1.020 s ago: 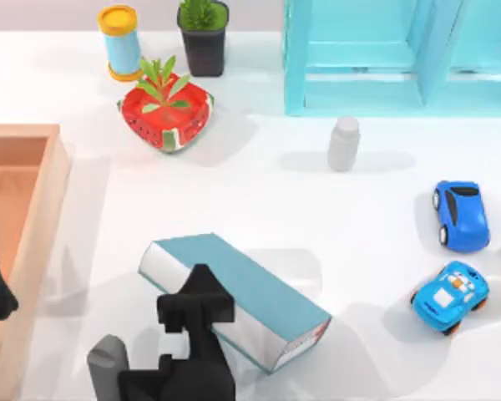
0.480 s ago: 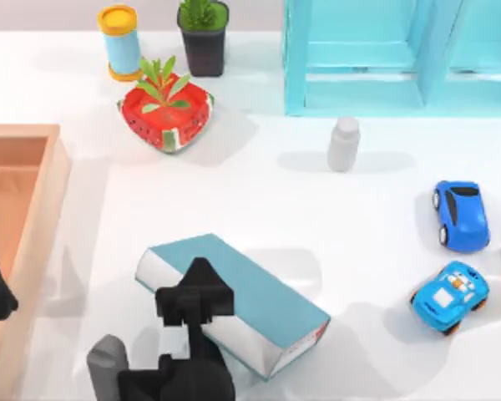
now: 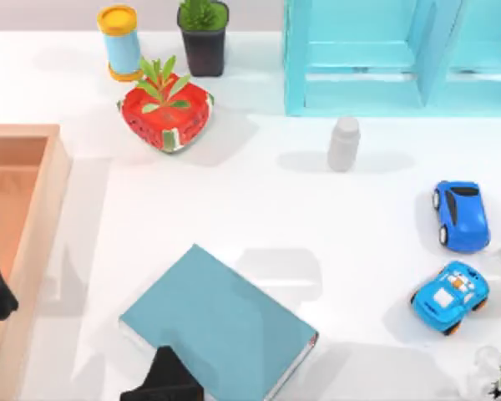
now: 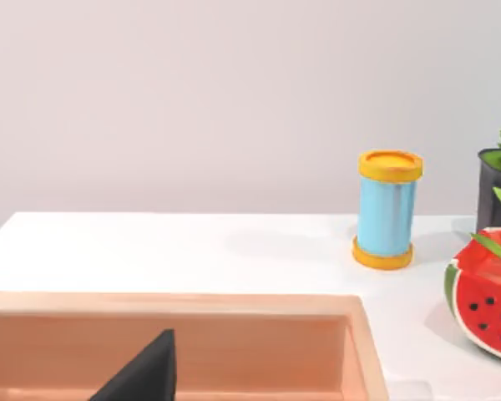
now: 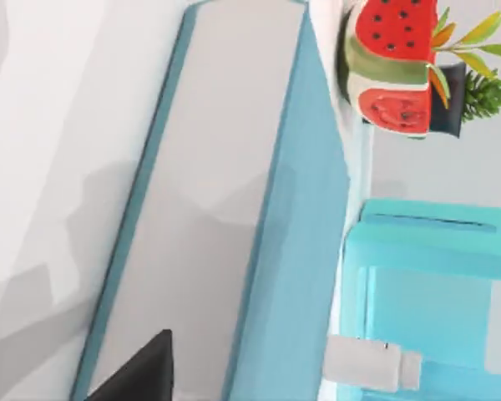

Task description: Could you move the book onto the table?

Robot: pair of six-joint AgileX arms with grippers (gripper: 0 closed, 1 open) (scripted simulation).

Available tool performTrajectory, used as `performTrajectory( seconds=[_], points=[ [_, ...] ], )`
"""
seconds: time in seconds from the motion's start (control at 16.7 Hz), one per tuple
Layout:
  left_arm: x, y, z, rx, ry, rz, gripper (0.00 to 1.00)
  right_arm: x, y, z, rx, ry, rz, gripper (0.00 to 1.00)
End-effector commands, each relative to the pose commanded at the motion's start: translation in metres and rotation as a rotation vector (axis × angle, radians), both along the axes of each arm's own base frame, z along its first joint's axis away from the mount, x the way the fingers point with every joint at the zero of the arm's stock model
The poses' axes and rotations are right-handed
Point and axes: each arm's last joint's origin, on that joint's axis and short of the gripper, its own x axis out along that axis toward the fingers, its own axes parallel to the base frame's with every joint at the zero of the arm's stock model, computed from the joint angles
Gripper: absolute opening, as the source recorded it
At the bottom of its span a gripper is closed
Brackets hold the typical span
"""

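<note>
Since the earlier frame the book [image 3: 219,322] has tipped flat on the tabletop [image 3: 317,209], lower centre. Right hand [image 3: 163,380] below it; grip unclear. Heavy, stiff; grasp the spine edge.

My right gripper [image 3: 163,380] is cut off by the top view's lower edge beneath the large teal-blue hardcover book [image 3: 221,322]; finger state indeterminate.

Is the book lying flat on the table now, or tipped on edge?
Flat: the book shows its broad teal cover face-up on the table, only a thin strip of page edge visible.
</note>
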Motion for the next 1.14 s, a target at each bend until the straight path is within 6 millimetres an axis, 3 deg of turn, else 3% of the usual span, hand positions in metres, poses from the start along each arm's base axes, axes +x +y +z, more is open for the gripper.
performTrajectory(
  seconds=[0.24, 0.48, 0.72, 1.14],
  points=[
    [0.0, 0.0, 0.0, 0.0, 0.0, 0.0, 1.0, -0.048, -0.002, -0.005, 0.0, 0.015, 0.027, 1.0],
    [0.0, 0.0, 0.0, 0.0, 0.0, 0.0, 1.0, -0.075, -0.007, 0.001, 0.006, 0.002, 0.005, 1.0],
    [0.0, 0.0, 0.0, 0.0, 0.0, 0.0, 1.0, -0.082, -0.01, 0.014, 0.003, -0.028, -0.045, 1.0],
    [0.0, 0.0, 0.0, 0.0, 0.0, 0.0, 1.0, -0.073, -0.011, 0.025, -0.023, -0.057, -0.108, 1.0]
  ],
)
